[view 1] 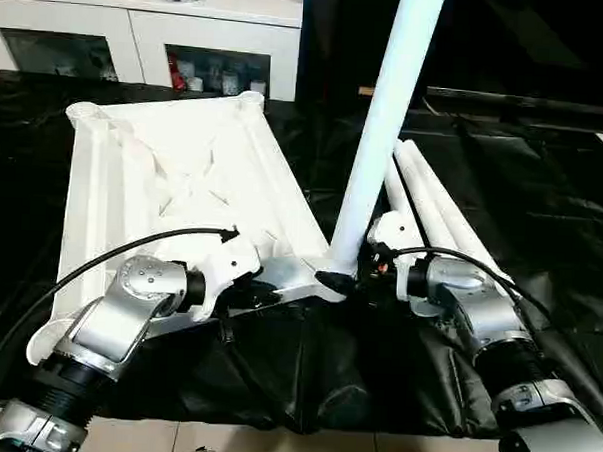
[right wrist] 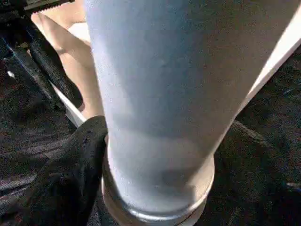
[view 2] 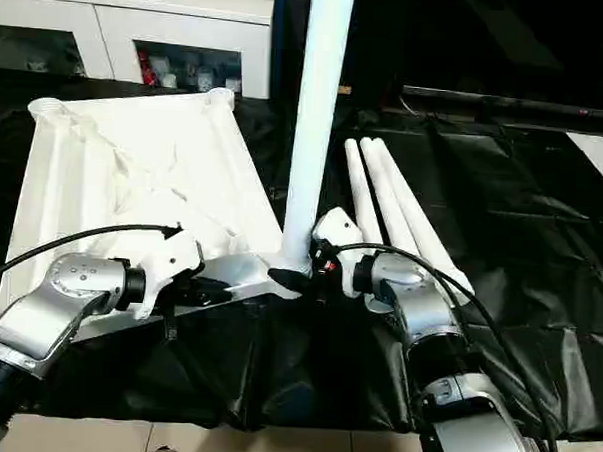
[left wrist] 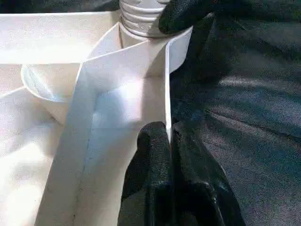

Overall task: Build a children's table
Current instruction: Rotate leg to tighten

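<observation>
Tabletop (view 1: pixel 174 170): white plastic, lying underside up on black sheeting (view 1: pixel 305 376), X-ribs showing, round sockets at the corners. Near edge wall sits between the fingers of the left gripper (left wrist: pixel 170 141).

Left gripper: fingers (left wrist: pixel 153 155) pressed together on the thin upright rim of the tabletop, one finger on each face of the wall. Pinching that rim, just beside the near corner socket.

Standing leg (view 1: pixel 381 129): long round white tube, upright with a slight tilt, its lower end seated at the near corner socket (left wrist: pixel 141 21) of the tabletop. Directly ahead of the right gripper (view 1: pixel 351 278), its base between that gripper's fingers.

Right gripper: fingers (right wrist: pixel 66 174) spread wide either side of the leg's base, one black finger against the tube near its ribbed end. Whether it truly grips the tube cannot be told.

Spare legs (view 1: pixel 437 207): white tubes lying side by side on the sheeting, beyond the right gripper and close to it.

Cabinet (view 1: pixel 140 29): white, glass doors, far behind the tabletop, well apart from both grippers
</observation>
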You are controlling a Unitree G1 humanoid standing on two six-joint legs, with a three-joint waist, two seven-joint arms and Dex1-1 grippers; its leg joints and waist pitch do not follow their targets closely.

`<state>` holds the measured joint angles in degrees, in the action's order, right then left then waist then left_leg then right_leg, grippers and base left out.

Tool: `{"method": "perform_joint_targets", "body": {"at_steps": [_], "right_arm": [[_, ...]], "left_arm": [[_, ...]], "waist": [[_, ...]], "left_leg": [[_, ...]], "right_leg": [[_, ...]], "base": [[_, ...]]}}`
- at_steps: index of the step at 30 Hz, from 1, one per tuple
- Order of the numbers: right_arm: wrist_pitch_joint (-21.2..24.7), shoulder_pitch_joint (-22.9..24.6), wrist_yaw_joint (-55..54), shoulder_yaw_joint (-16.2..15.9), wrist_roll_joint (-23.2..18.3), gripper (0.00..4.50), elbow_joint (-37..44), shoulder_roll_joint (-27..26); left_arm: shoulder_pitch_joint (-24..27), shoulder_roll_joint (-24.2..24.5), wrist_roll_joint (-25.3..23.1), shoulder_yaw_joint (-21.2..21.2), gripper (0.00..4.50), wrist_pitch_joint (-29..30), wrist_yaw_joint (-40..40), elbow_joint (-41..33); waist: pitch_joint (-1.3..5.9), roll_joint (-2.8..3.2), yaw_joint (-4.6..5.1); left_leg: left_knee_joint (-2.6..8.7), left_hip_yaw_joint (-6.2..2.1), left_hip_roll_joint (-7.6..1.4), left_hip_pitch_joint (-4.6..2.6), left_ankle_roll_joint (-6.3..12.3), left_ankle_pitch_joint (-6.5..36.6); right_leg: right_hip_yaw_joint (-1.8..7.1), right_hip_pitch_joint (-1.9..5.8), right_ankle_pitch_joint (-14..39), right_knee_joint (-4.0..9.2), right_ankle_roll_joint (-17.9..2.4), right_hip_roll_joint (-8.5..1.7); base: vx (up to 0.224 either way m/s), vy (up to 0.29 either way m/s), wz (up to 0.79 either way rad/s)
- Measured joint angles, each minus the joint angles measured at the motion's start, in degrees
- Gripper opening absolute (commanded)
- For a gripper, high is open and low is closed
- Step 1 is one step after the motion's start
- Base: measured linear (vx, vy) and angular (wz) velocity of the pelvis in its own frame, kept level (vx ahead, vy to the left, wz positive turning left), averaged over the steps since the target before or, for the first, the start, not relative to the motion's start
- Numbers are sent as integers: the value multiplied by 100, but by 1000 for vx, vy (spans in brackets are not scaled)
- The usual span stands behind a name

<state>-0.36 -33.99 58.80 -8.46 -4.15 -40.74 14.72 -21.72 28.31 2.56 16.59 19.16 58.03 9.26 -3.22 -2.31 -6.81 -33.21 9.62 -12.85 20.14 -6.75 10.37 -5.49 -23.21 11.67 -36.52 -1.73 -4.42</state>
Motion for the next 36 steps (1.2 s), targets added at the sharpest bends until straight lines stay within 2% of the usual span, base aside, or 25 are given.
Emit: {"method": "perform_joint_targets", "body": {"at_steps": [3, 8, 17, 21, 27, 30, 31, 36], "right_arm": [[1, 0, 22, -8, -4, 311, 0, -22], [17, 0, 42, -11, -7, 278, 0, -31], [15, 18, -171, 22, -9, 271, -64, -129], [-79, -102, -1249, 259, 30, 271, -520, -494], [148, -599, -3330, 733, 147, 271, -1216, -1165], [161, -695, -3853, 873, 138, 271, -1363, -1325], [148, -764, -3995, 954, 136, 326, -1460, -1375], [91, -870, -4013, 1033, 82, 371, -1618, -1473]], "left_arm": [[0, 2, 0, 0, 0, 0, 0, 0], [4, 6, 0, -1, 0, 3, 0, -3], [13, -48, -5, -4, 0, 66, -106, -10], [-202, -463, -203, -15, 0, 324, -719, 238], [-669, -1369, -474, -64, 0, 845, -1893, 802], [-744, -1606, -514, -65, 0, 995, -2198, 860], [-776, -1685, -555, -76, 0, 1020, -2272, 898], [-813, -1745, -633, -168, 0, 1010, -2443, 951]], "waist": [[0, 0, 1], [1, -1, 5], [3, -5, 14], [5, -6, 40], [4, -4, 32], [6, -2, 17], [6, -2, 11], [6, -2, 53]], "left_leg": [[-1, 0, 0, 0, 0, 0], [-4, 0, 0, -1, 0, 0], [-5, 0, 0, -5, 0, 0], [-22, 0, 0, -19, -2, 0], [-28, -3, 1, -18, -7, -4], [-27, -4, 1, -15, -8, -4], [-28, -5, 1, -11, -8, -4], [-28, -4, 2, -5, -7, -4]], "right_leg": [[0, 0, 0, -1, 0, 0], [0, 0, 0, -3, 0, 0], [1, 3, 0, -7, 0, 0], [5, 11, -8, -22, -8, 0], [6, 9, -22, -23, 16, 0], [5, 10, -22, -20, 19, -1], [5, 9, -22, -19, 18, -1], [6, 4, -30, -13, 6, -1]], "base": [[0, 0, 0], [0, 0, 0], [0, 0, 0], [0, 0, 0], [0, 0, 0], [0, 0, 0], [0, 0, 0], [0, 0, 0]]}}
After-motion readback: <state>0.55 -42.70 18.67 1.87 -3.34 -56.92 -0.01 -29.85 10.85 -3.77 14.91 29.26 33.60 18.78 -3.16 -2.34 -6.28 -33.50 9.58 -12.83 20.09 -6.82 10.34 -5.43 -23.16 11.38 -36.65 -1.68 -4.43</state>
